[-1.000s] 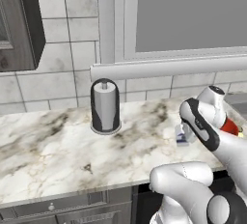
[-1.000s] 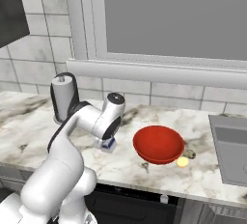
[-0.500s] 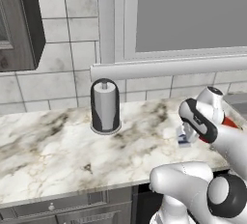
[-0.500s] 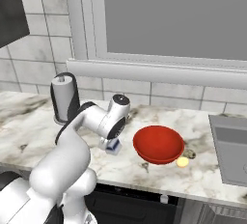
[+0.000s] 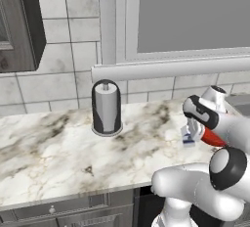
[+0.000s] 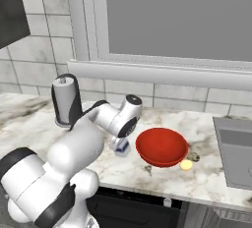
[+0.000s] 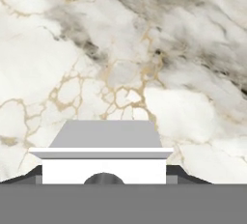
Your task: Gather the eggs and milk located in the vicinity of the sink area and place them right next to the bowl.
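Note:
The milk (image 5: 188,138) is a tiny white carton with a blue band. It sits low over the marble counter, just left of the red bowl (image 6: 162,146). My gripper (image 5: 189,132) points down and is shut on the milk (image 6: 121,148). In the hand view its grey gable top (image 7: 103,143) sits between my dark fingertips (image 7: 188,175). The eggs show as one pale-yellow ball (image 6: 186,164) on the counter at the bowl's front right. My arm hides most of the bowl (image 5: 213,137) in the left base view. The steel sink (image 6: 236,148) lies at the far right.
A black-and-grey paper-towel holder (image 5: 106,107) stands at the back of the counter (image 5: 53,147), left of my gripper. A window sill (image 5: 166,67) runs along the tiled wall above. A dark cabinet (image 5: 17,23) hangs at the upper left.
My gripper has moved a little to the right with the milk in it, closer to the bowl. The egg and the bowl have stayed put.

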Controlling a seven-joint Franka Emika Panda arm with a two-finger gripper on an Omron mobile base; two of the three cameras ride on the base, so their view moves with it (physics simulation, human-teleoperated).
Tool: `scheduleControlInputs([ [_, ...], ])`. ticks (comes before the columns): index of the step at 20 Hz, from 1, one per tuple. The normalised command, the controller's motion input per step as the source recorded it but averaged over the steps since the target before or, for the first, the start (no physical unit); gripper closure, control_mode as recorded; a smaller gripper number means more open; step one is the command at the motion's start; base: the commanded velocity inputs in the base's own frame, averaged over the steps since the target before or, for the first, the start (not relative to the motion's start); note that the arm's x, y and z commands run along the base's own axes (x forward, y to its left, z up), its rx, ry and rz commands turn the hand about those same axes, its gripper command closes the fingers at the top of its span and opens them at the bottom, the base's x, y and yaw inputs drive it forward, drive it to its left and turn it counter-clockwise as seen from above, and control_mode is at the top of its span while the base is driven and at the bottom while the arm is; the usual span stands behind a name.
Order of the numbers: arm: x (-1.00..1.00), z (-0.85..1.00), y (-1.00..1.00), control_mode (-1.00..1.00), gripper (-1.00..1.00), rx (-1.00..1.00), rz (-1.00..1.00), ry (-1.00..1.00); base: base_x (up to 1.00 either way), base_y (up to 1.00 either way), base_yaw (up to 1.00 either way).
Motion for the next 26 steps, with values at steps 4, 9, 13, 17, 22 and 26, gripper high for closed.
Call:
scheduleControlInputs([
  [4,0.19,-0.21,0.0,-1.0,1.0,0.04,0.0,0.0,0.0,0.0,0.0],
  [9,0.11,-0.24,-0.01,-1.0,1.0,0.02,0.0,0.0,0.0,0.0,0.0],
  [13,0.03,-0.12,-0.05,-1.0,1.0,0.0,0.0,0.0,0.0,0.0,0.0],
  [17,0.04,-0.06,-0.04,-1.0,1.0,0.0,0.0,0.0,0.0,0.0,0.0],
  [22,0.02,-0.08,-0.11,-1.0,1.0,0.0,0.0,0.0,0.0,0.0,0.0],
  [26,0.0,-0.06,-0.23,-1.0,1.0,0.0,0.0,0.0,0.0,0.0,0.0],
])
